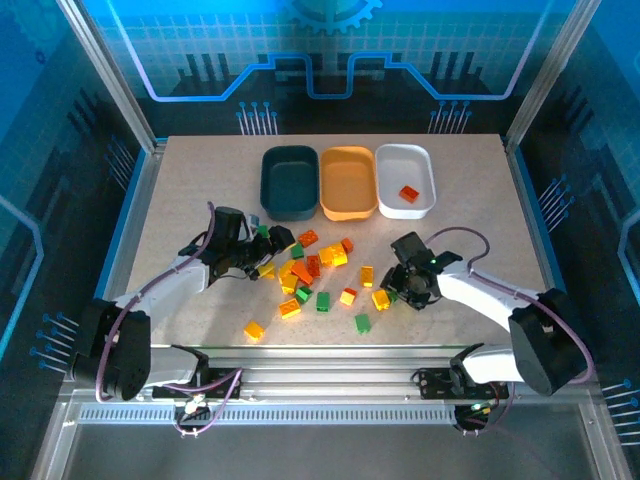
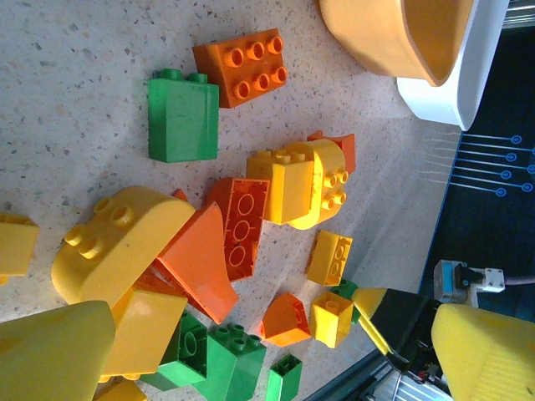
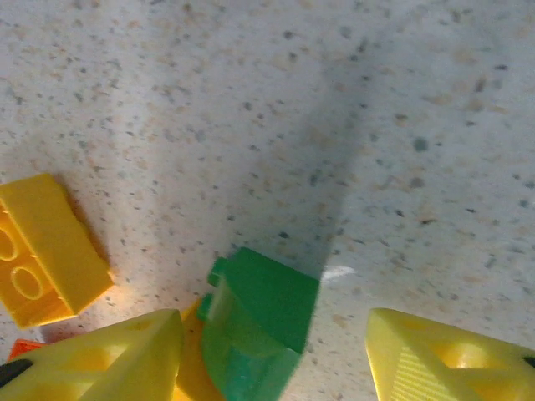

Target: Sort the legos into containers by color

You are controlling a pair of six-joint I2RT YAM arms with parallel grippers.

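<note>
Three containers along the table's [image 1: 180,190] 12 o'clock edge: teal tray [image 1: 289,182], orange tray [image 1: 349,182], white tray [image 1: 388,165] holding a red brick [image 1: 408,194]. Loose bricks [image 1: 310,270] cluster mid-table, with bare surface toward 3 and 9 o'clock. Left gripper [image 1: 272,255] gapes wide at the cluster's 9 o'clock side. Right gripper [image 1: 393,290] has its jaws apart around a green brick [image 3: 259,326].

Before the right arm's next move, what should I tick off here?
1. Right gripper straddles green brick: ok.
2. Grip closed on it: not ok, gap on one side.
3. Yellow brick outside the gripper: ok.
4. Teal tray empty: ok.
5. Left gripper open over the pile: ok.
</note>
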